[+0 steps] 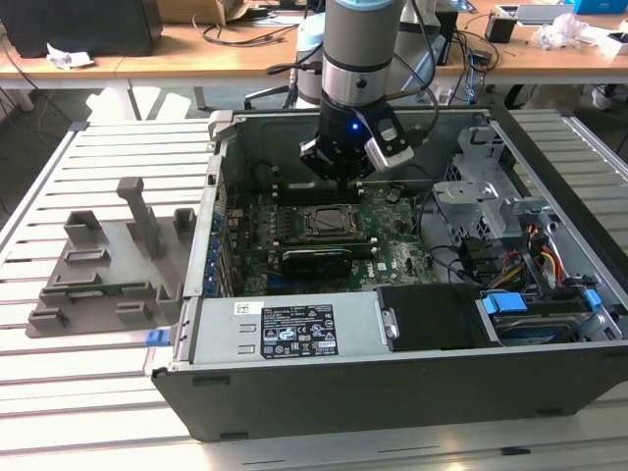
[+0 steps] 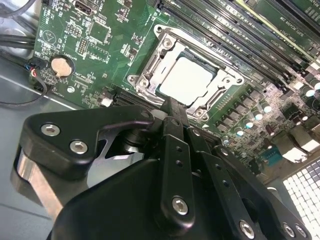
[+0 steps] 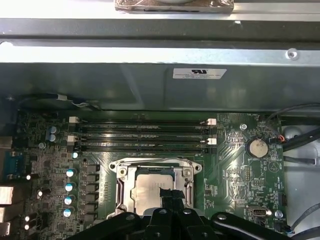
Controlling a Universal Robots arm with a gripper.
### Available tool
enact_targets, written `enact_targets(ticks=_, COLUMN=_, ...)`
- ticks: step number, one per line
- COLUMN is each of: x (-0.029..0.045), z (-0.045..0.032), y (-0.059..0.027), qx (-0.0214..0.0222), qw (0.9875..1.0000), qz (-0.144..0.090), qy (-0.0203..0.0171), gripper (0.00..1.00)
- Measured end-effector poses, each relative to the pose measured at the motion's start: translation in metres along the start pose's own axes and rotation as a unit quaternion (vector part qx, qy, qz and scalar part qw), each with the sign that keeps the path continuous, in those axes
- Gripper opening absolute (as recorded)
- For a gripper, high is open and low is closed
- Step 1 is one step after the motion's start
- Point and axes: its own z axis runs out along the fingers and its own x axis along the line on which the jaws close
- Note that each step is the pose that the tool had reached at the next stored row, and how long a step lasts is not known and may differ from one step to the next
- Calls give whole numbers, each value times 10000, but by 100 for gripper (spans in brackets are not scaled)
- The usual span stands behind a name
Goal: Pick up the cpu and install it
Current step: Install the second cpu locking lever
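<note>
1. CPU [image 2: 186, 80] lies flat inside the metal socket frame [image 2: 145, 75] on the green motherboard [image 2: 100, 45], its dull silver top facing up; I see it also in the first wrist view [image 3: 150, 187]. It looks seated square in the frame, so I judge the placing part is done or almost done.
2. The gripper [image 2: 172, 107] hangs just above the near edge of the chip. Its black fingers [image 3: 170, 197] seem drawn close together with their tips at the chip's edge, but they do not pinch it.
3. In the exterior view the arm [image 1: 358, 59] comes down from above into the open computer case [image 1: 294, 392], and the gripper [image 1: 339, 177] stands over the socket, near the far wall of the case. This straight-down pose makes sense to me, because the chip must go flat into the frame.
4. The memory slots [image 3: 142, 137] run beside the socket on its far side, and a round coin battery [image 3: 257, 147] sits apart from it on the board.
5. On the exterior view's left, a grey holder tray [image 1: 98, 275] rests on the slatted desk [image 1: 118, 167], right beside the case.
</note>
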Motion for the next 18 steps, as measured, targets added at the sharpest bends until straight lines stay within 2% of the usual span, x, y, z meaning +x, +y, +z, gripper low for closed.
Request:
enact_targets(ticks=6, x=0, z=51, y=-7, qx=0, qw=10000, qz=0, qy=0, gripper=11)
enact_targets(ticks=11, x=-1, z=130, y=-18, qx=0, qw=10000, qz=0, qy=0, gripper=11)
enact_targets(ticks=18, x=-14, z=186, y=-36, qx=1, qw=10000, qz=0, qy=1, gripper=11)
